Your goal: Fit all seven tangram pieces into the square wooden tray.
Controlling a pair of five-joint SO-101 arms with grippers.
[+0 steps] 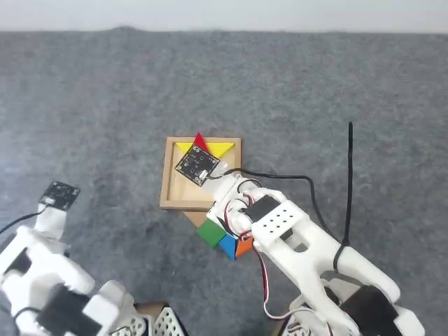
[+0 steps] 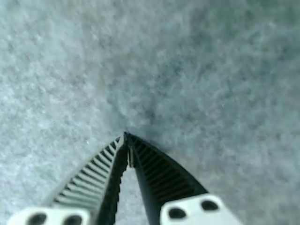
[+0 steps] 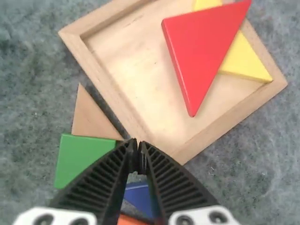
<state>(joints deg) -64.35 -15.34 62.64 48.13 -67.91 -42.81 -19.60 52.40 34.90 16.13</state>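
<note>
The square wooden tray (image 3: 108, 89) (image 1: 168, 189) lies on grey carpet. A yellow triangle (image 3: 243, 61) (image 1: 218, 148) sits in it along the far rim. Askew on top of that lies a red triangle (image 3: 201, 47) (image 1: 201, 143), one tip reaching the rim. My right gripper (image 3: 137, 143) is shut and holds nothing, its tips above the tray's near rim. Outside that rim lie a tan triangle (image 3: 91, 117), a green piece (image 3: 79, 157) (image 1: 210, 232), a blue piece (image 3: 138, 194) (image 1: 228, 243) and an orange piece (image 1: 243, 246). My left gripper (image 2: 126, 137) is shut over bare carpet.
The left arm (image 1: 49, 259) stands at the near left, well away from the tray. The right arm (image 1: 301, 245) reaches in from the near right, with a black cable (image 1: 318, 210) looping beside it. Grey carpet (image 1: 315, 91) spreads around the tray.
</note>
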